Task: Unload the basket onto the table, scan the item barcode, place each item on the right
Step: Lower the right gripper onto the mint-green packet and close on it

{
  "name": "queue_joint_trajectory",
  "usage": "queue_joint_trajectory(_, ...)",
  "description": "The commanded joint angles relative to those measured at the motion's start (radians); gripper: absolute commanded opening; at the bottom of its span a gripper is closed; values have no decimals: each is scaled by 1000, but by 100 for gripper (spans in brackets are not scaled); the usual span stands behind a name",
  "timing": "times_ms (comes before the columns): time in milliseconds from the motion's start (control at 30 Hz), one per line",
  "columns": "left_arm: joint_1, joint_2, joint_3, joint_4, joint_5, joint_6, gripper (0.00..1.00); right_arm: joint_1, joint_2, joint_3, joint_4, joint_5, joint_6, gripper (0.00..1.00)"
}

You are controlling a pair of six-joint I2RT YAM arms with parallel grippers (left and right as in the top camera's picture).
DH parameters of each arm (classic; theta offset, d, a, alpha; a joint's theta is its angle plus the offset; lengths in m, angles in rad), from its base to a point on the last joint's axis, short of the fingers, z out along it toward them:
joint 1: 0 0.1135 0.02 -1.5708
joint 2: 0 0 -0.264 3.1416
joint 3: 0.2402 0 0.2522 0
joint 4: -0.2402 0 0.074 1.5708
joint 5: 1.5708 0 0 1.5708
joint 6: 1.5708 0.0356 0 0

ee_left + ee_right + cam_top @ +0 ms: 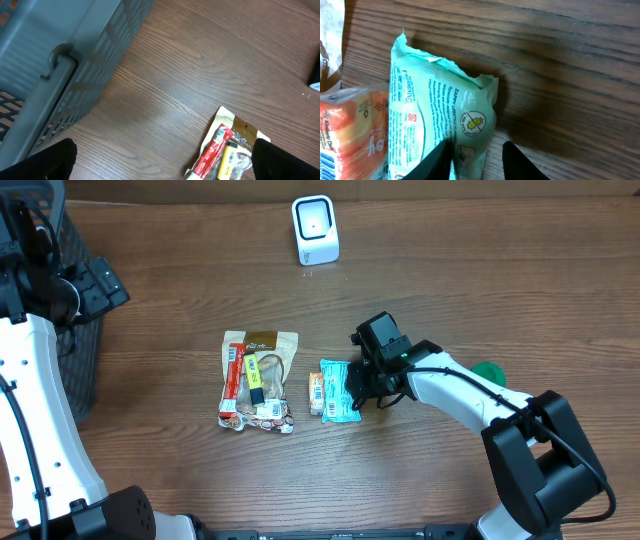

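Your right fingers (520,162) are straddling the end of the green packet (445,100) on the worktop (570,75), half closed; I cannot tell whether they are gripping it. An orange packet (350,135) is lying just beyond, touching it. Your left fingers (45,162) are hanging wide open between the basket (75,60) and a clear bag (230,150). The scanner (315,230) is standing well beyond the right fingers.

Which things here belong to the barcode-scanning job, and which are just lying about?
Job in hand:
teal packet
scanner
right claw, at the teal packet

Lying about:
orange packet
clear bag
basket
green thing
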Motion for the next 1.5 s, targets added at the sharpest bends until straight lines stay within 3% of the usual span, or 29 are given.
queue_joint_trajectory(0, 2, -6, 17, 0, 3, 8, 100, 7, -1, -27, 9, 18, -8, 31)
queue_joint_trajectory(67, 2, -6, 17, 0, 3, 8, 100, 5, -2, -26, 9, 21, -8, 29)
queue_joint_trajectory(300, 2, -6, 17, 0, 3, 8, 100, -74, -60, 0, -63, 114, -17, 4)
queue_joint_trajectory(600, 2, -6, 17, 0, 3, 8, 100, -208, -97, 0, -106, 97, -21, 5)
queue_joint_trajectory(867, 2, -6, 17, 0, 3, 8, 100, -220, -103, 71, -188, 30, -27, 23)
queue_joint_trajectory(1000, 2, -6, 17, 0, 3, 8, 100, -220, -103, 92, -246, 43, -25, 39)
queue_joint_trajectory(1233, 2, -6, 17, 0, 4, 8, 100, -220, -102, 80, -359, 42, 6, 50)
queue_joint_trajectory(1467, 2, -6, 17, 0, 4, 8, 100, -217, -100, 16, -334, -17, 44, 50)
